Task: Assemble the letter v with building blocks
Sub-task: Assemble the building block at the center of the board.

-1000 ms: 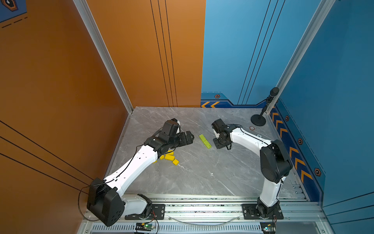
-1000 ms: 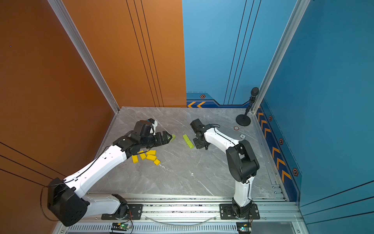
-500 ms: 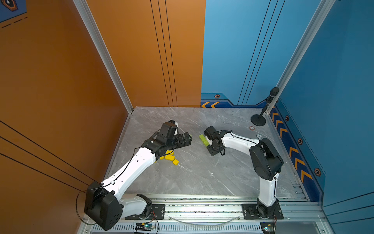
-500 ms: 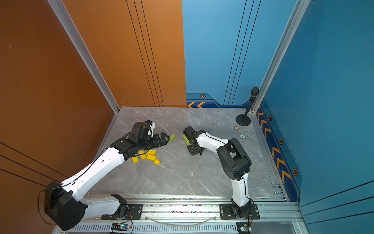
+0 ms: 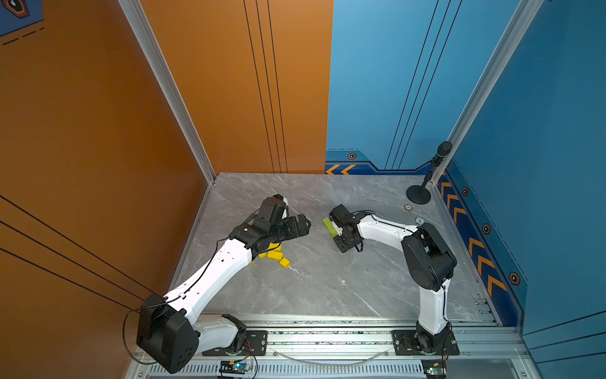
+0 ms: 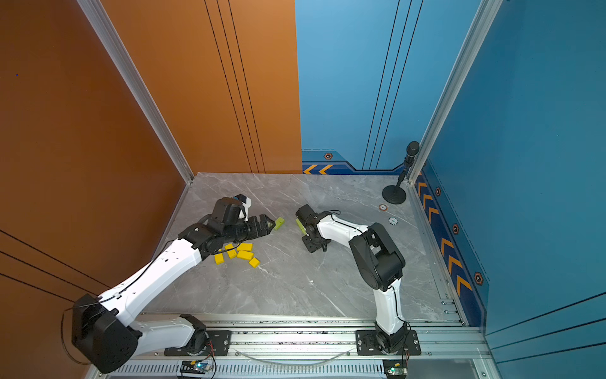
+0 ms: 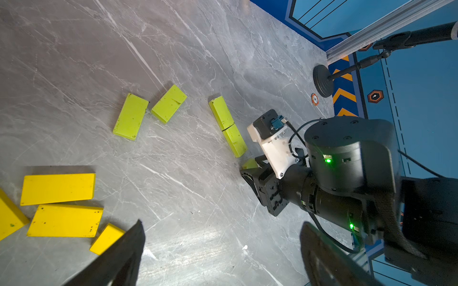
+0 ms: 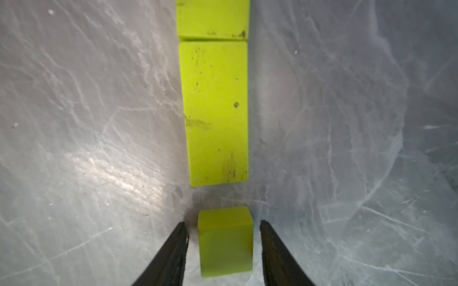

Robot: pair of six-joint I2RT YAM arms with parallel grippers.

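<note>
The right gripper (image 8: 223, 222) is seen slightly spread, its fingers (image 8: 173, 247) set on either side of a small lime-green cube (image 8: 225, 242). A thin gap is left on each side, so the cube is not pinched and rests on the grey marbled tabletop (image 8: 86, 123). Just past the cube, across a short gap, a first green brick (image 8: 215, 111) is laid flat. A second green brick (image 8: 213, 19) is butted against its far end, so that one straight line is formed. The left gripper (image 7: 222, 221) is held wide apart above the tabletop, with nothing between its fingers. In the left wrist view a pair of further green bricks (image 7: 130, 116) is found lying just beside each other, apart from that line. The yellow blocks (image 7: 57, 189) are clustered close together nearer this gripper. In a top view the yellow cluster is seen partly covered by the left arm (image 6: 157, 272). A microphone stand (image 6: 395, 193) is placed in the far corner on the right arm's side, well apart from all the blocks.
</note>
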